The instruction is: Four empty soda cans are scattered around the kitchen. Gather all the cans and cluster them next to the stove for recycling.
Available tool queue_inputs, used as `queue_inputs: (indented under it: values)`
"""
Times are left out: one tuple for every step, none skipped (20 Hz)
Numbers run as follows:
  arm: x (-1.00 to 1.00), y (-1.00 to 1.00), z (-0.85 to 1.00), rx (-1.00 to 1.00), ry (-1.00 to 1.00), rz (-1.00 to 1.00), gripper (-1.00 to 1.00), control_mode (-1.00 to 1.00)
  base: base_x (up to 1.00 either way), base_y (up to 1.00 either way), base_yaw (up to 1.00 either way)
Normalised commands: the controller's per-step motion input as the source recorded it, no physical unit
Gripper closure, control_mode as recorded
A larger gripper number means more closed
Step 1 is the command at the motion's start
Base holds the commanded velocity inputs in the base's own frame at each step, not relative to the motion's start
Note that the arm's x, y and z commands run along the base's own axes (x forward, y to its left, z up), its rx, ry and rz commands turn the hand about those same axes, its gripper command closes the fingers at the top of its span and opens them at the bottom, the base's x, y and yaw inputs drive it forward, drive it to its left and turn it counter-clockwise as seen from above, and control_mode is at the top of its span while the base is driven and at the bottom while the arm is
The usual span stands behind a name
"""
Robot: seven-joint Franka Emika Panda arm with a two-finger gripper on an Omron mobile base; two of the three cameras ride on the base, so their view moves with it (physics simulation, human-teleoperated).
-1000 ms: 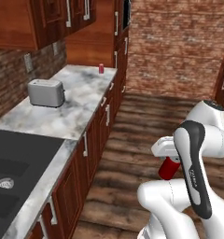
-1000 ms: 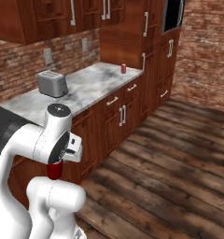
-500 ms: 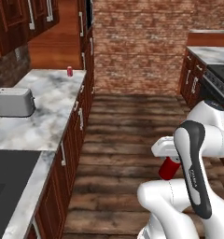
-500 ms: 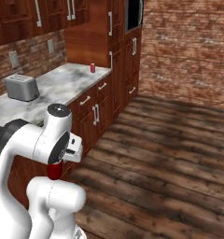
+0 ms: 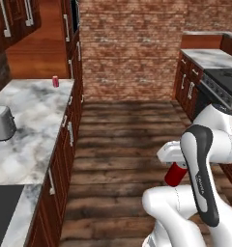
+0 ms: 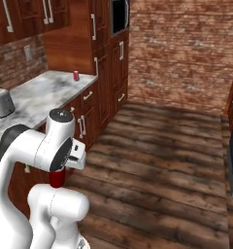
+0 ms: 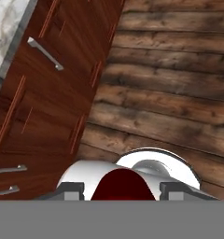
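A red soda can hangs low beside my white arm, above the wooden floor, with my gripper shut on it. In the hand view the can sits between the two dark fingertips. It also shows under the hand in the right base view. A second red can stands upright at the far end of the marble counter, also seen from the right side. The stove, with its black top and steel front, stands along the right wall across the aisle.
A silver toaster sits on the left counter. A dark recessed panel lies in the counter at the lower left. Dark wood cabinets line the left side, and a brick wall closes the far end. Wooden floor runs between the counters.
The base has turned right, so the whole scene shifted: the left counter slid toward the edge and the stove came into view on the right. The gripper keeps holding the red can.
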Motion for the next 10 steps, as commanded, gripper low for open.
queue_inputs:
  values:
    - [0.00, 0.00, 0.00, 0.00, 0.00, 0.00, 1.00, 1.00, 0.76, 0.00, -0.14]
    - [0.00, 0.00, 0.00, 0.00, 0.00, 0.00, 1.00, 1.00, 0.74, 0.00, -0.15]
    - [0.00, 0.00, 0.00, 0.00, 0.00, 0.00, 1.00, 1.00, 0.73, 0.00, -0.15]
    - [0.00, 0.00, 0.00, 0.00, 0.00, 0.00, 1.00, 1.00, 0.79, 0.00, -0.12]
    - [0.00, 0.00, 0.00, 0.00, 0.00, 0.00, 1.00, 1.00, 0.84, 0.00, -0.11]
    - [0.00, 0.00, 0.00, 0.00, 0.00, 0.00, 1.00, 1.00, 0.88, 0.00, -0.09]
    - [0.00, 0.00, 0.00, 0.00, 0.00, 0.00, 1.00, 1.00, 0.94, 0.00, -0.06]
    - [0.00, 0.00, 0.00, 0.00, 0.00, 0.00, 1.00, 1.00, 0.90, 0.00, -0.07]
    - [0.00, 0.00, 0.00, 0.00, 0.00, 0.00, 1.00, 1.00, 0.90, 0.00, -0.07]
    - [0.00, 0.00, 0.00, 0.00, 0.00, 0.00, 1.00, 1.00, 0.87, 0.00, -0.08]
